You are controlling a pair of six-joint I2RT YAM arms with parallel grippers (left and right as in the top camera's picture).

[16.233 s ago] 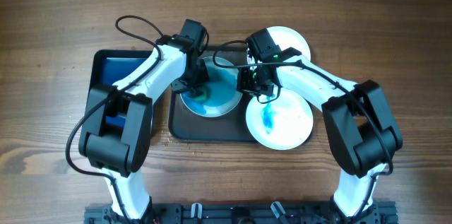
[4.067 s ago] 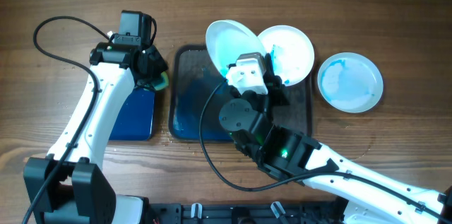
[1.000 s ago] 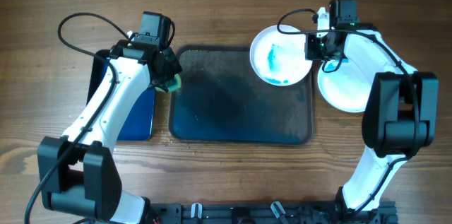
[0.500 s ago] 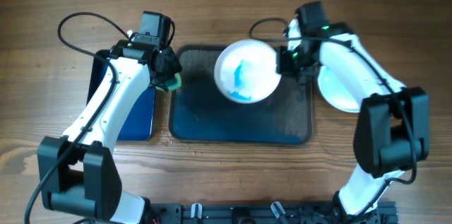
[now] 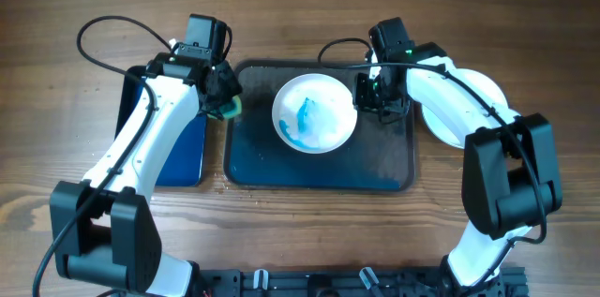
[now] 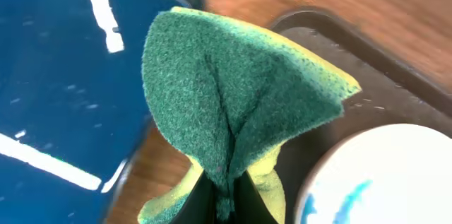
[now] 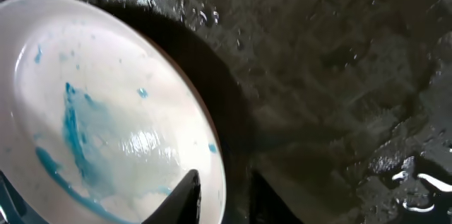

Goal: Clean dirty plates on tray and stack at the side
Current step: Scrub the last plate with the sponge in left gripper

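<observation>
**A:** Where is the plate?

**B:** The plate (image 5: 314,114) lies in the middle of the tray (image 5: 384,170). It is white, with blue streaks left of its centre.

**A:** And the right tool?

**B:** The right tool (image 5: 373,102) is at the plate's right rim. In the wrist view its fingers (image 7: 189,192) straddle that rim, one over the inside and one outside, slightly open. A dark shadow sits under the rim there. The tray around it is wet, with a blue tint toward its left side.

**A:** The left one?

**B:** The left tool (image 5: 221,100) hangs by the tray's far left corner, grasping a sponge (image 5: 231,107). The sponge is folded, green scouring side out and yellow underneath, and is pinched at the fold. It is near the plate but not touching it.

**A:** What's under it?

**B:** The strip of desk (image 5: 84,241) between the tray and a small tray (image 5: 178,147) with a blue inside. The small tray lies just left of the big one.

**A:** Any other plates?

**B:** There is a side plate (image 5: 489,89) on the desk just right of the tray. It is white and mostly under the right arm. Whether it's one plate or several stacked, I cannot tell.
</observation>
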